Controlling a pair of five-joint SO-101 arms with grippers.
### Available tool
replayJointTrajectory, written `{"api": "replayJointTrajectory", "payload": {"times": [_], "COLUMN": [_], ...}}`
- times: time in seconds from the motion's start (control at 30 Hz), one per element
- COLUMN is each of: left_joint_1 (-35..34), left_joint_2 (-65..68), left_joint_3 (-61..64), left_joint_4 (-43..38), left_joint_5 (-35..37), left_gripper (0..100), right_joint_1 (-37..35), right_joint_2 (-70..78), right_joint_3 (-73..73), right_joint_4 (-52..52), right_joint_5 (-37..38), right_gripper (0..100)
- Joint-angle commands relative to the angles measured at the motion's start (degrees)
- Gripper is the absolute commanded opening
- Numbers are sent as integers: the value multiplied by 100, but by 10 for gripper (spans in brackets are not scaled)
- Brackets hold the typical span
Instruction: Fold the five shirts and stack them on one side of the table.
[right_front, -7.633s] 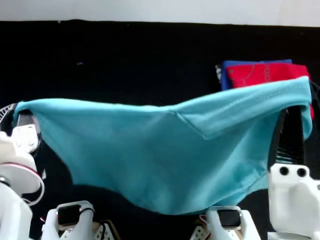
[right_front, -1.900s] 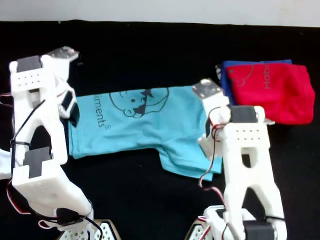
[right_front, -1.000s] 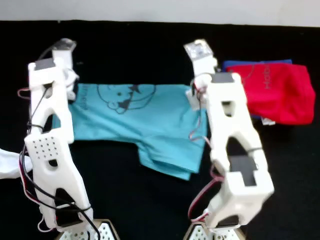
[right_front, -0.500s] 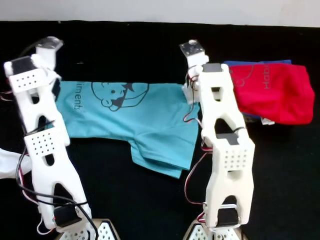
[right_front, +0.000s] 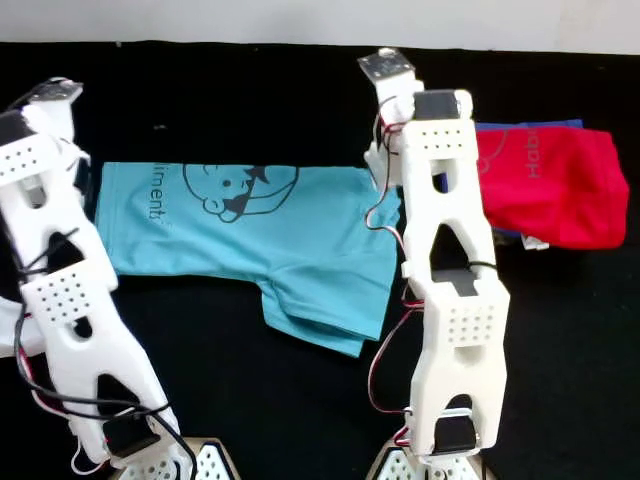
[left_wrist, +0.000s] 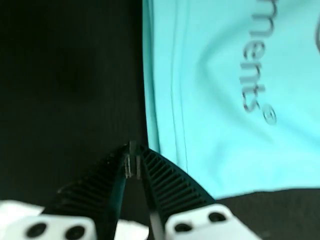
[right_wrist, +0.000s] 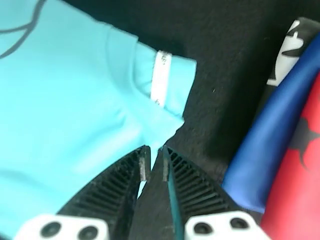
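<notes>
Teal shirt (right_front: 250, 235) lay flat on the black surface (right_front: 250, 400), print side up, spread across the middle. One loose sleeve flap stuck out toward the near edge on the shirt's right part. Left arm (right_front: 60, 290) stood at the shirt's left end. Left gripper (left_wrist: 131, 162) sat just beside the hem, mostly over bare surface, with one finger overlapping the cloth edge. Its jaws were pressed almost together, and no cloth could be seen between them. Right arm (right_front: 450, 250) stretched to the shirt's far right corner, by the neck label. Right gripper (right_wrist: 153, 165) sat right at that corner, jaws drawn close with a thin sliver of teal cloth between them, but that cloth lay below and the gripper held nothing. Red shirt (right_front: 560, 195) lay folded on top of a folded blue shirt (right_front: 520, 128) at the right side of the surface, just beside the right gripper and apart from the teal shirt.
</notes>
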Motion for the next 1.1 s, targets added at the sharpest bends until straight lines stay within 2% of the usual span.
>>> {"api": "replayJointTrajectory", "payload": {"times": [0.0, 0.1, 0.33, 0.43, 0.6, 0.77, 0.93, 1.07], "left_joint_1": [119, 303, -4, -110, -251, -277, -224, -224], "left_joint_2": [-1218, -1596, -1631, -1631, -1692, -1692, -1684, -1684], "left_joint_3": [1455, 2492, 4092, 4365, 4356, 3943, 3284, 2563], "left_joint_4": [18, -123, -1670, -2189, -2470, -2356, -1565, -774], "left_joint_5": [26, 26, 9, 9, 35, 457, 527, 527], "left_gripper": [9, 9, 9, 9, 9, 9, 9, 9], "right_joint_1": [-92, -119, -295, -620, -1288, -1921, -2123, -2246], "right_joint_2": [-444, -470, -1613, -2343, -3213, -3530, -3556, -3582], "right_joint_3": [-576, -734, -356, 532, 2519, 4330, 5560, 5824], "right_joint_4": [426, 549, 558, 549, 488, -444, -1684, -1833], "right_joint_5": [-53, -53, -114, -88, -88, -114, -88, -88], "right_gripper": [58, 58, 57, 57, 57, 56, 59, 63]}}
